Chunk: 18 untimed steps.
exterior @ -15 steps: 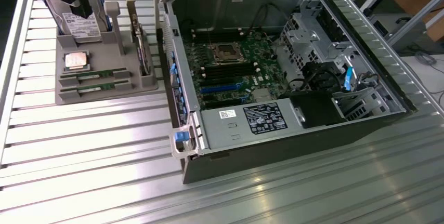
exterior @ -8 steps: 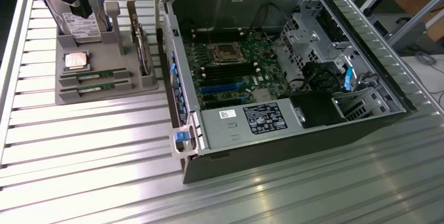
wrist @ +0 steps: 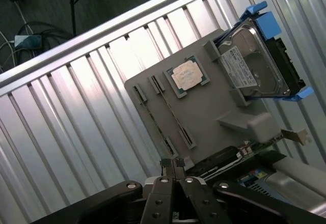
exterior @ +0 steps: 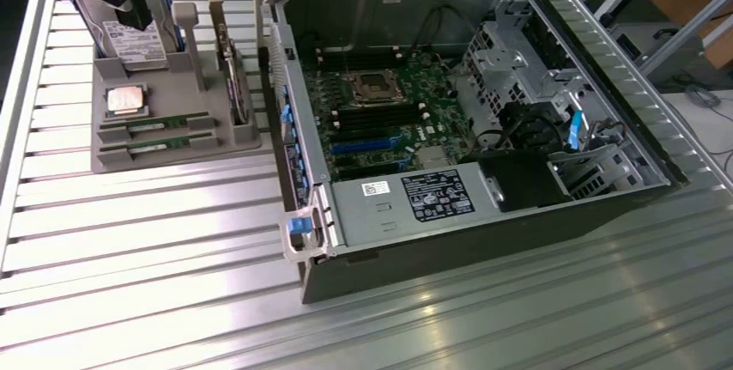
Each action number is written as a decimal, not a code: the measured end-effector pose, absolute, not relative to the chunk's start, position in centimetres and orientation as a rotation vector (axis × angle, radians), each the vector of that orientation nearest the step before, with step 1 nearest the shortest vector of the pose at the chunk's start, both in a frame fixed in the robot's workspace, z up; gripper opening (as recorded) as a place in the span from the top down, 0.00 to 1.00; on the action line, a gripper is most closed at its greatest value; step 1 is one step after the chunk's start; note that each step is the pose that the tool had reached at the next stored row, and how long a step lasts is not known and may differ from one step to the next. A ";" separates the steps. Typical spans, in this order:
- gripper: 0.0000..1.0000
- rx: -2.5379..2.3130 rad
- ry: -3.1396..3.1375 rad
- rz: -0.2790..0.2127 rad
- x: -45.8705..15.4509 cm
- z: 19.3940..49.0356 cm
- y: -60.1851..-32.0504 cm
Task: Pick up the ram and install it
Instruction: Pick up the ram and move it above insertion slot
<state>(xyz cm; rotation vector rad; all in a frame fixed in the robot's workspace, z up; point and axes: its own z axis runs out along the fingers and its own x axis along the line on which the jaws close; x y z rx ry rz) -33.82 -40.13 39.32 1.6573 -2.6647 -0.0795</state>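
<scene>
Two green ram sticks lie side by side in the slots of a grey holder (exterior: pixel 172 87): one ram (exterior: pixel 154 124) and the other ram (exterior: pixel 160 142) just in front of it. In the wrist view they show edge-on as thin strips, one ram (wrist: pixel 154 119) and the other ram (wrist: pixel 172 111), in the holder (wrist: pixel 204 112). My gripper (exterior: pixel 137 16) hangs high over the holder's back corner, well above the sticks. Its fingertips (wrist: pixel 166 163) press together, so my gripper (wrist: pixel 172 163) is shut with nothing between them.
The holder also carries a square silver CPU (exterior: pixel 126 100), a hard drive (exterior: pixel 137 39) in a blue frame and an upright card with a metal bracket (exterior: pixel 233 78). An open computer case (exterior: pixel 596 215) lies to the exterior view's right, its motherboard (exterior: pixel 390 121) exposed. Everything rests on a ribbed metal table (exterior: pixel 137 241).
</scene>
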 end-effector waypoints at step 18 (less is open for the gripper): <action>0.89 1.731 -2.616 -0.079 -33.8 39.3 -40.1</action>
